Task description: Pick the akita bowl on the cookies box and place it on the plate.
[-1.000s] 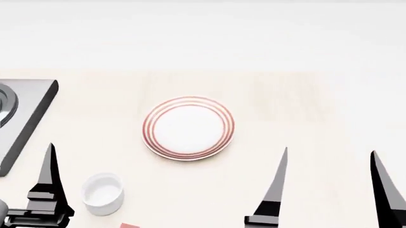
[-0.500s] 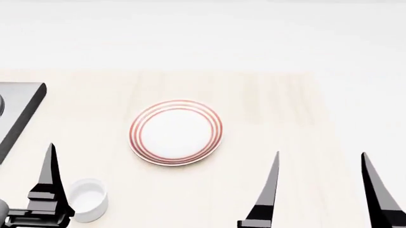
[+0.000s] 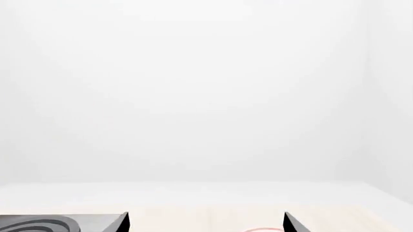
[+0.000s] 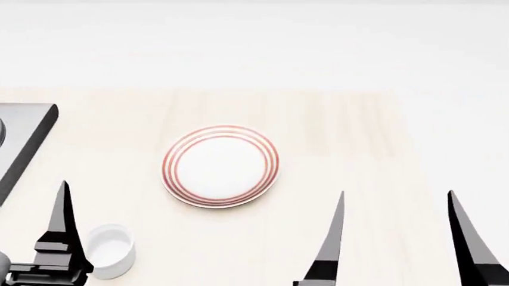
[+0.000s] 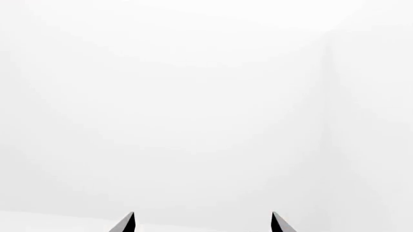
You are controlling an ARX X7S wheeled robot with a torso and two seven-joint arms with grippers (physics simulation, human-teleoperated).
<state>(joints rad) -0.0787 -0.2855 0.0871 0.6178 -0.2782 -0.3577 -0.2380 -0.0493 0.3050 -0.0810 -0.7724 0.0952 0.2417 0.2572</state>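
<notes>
Red rings mark the plate (image 4: 221, 165), empty mid-table in the head view. A white cup (image 4: 109, 250) sits nearer the robot, leftward. The right gripper (image 4: 394, 238) is spread wide; of the left gripper (image 4: 59, 238) one finger shows. Both wrist views show parted fingertips. Bowl and box are unseen, so finding them comes next.
</notes>
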